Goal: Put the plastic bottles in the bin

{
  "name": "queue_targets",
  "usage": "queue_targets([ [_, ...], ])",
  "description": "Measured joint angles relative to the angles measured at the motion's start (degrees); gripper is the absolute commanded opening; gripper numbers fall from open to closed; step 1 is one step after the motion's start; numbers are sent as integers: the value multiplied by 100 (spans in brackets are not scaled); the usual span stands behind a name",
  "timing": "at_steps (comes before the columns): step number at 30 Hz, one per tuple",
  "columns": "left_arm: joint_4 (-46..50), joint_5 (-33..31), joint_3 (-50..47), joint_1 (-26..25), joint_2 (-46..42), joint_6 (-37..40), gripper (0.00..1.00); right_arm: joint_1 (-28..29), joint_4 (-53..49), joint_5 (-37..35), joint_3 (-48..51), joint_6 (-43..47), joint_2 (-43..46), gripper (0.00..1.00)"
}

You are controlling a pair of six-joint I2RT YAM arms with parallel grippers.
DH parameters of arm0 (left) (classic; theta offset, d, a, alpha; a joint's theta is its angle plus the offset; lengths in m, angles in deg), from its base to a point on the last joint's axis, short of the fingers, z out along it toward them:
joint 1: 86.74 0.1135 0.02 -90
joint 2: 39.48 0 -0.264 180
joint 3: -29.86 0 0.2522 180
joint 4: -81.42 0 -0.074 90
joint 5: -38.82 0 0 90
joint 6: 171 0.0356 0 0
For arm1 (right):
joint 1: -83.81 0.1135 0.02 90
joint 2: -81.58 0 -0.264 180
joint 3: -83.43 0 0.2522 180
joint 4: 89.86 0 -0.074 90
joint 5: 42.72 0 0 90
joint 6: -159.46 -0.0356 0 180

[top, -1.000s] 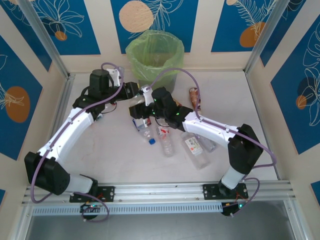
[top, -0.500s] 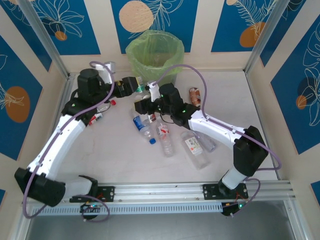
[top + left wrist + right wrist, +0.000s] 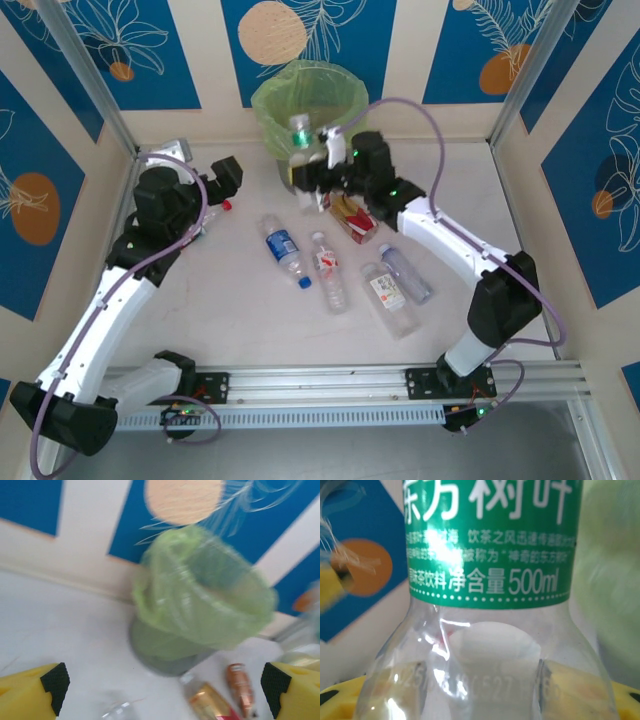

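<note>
Right gripper (image 3: 481,696): I find it clamped on a clear green-labelled bottle (image 3: 490,545). Its yellow fingers (image 3: 626,698) press on the clear body below the label in the wrist view. The label bears white print, including "500ml".

From the overhead camera this green-labelled bottle (image 3: 299,132) is held up at the near rim of the bin (image 3: 356,96). I cannot tell whether it is inside the opening. The bin stands at the far edge of the table (image 3: 230,300), lined with a yellow-green bag.

Left gripper (image 3: 165,682): fingers spread wide, the black pads (image 3: 54,681) at opposite edges of the wrist view and nothing between them. It faces the bin (image 3: 200,605), and the picture is blurred. Overhead, the left gripper (image 3: 228,176) sits left of the bin and apart from it.

Bottles lying on the table, near side of the bin:
- a blue-labelled bottle (image 3: 282,248)
- right of it, a red-and-white-labelled bottle (image 3: 328,270)
- a white-labelled bottle (image 3: 390,296), nearest to me
- a clear bluish bottle (image 3: 406,273), just beside the white-labelled one
- an amber bottle (image 3: 352,220) with a red label, close under the right arm.

A small red cap (image 3: 227,205) lies close to the left gripper.
</note>
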Motion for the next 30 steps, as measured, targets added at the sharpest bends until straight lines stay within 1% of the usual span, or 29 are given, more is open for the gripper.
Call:
queue_targets([
  [3,70,-566,-544,0,-101,-57,100,-352,109,179,-793,0,-142,54],
  [5,186,-758,-732,0,-129,15,100,-505,208,245,-1272,-7,-317,55],
  [8,334,-887,-765,0,-133,273,100,-669,385,232,-2024,-114,-817,55],
  [13,520,-1143,-791,0,-160,444,100,-890,553,63,-3333,-328,-2111,55],
  [17,557,-1187,-977,7,-160,442,100,-1008,339,-52,-4568,-398,-3292,55],
  [20,597,-1185,-1080,11,-144,411,100,-1062,105,-162,-5353,-363,-3958,56],
  [24,608,-1185,-1093,11,-28,393,100,-1060,-50,-310,-5807,-184,-4398,64],
  [30,621,-1178,-1091,13,238,354,100,-1036,-83,-544,-5845,173,-4601,73],
])
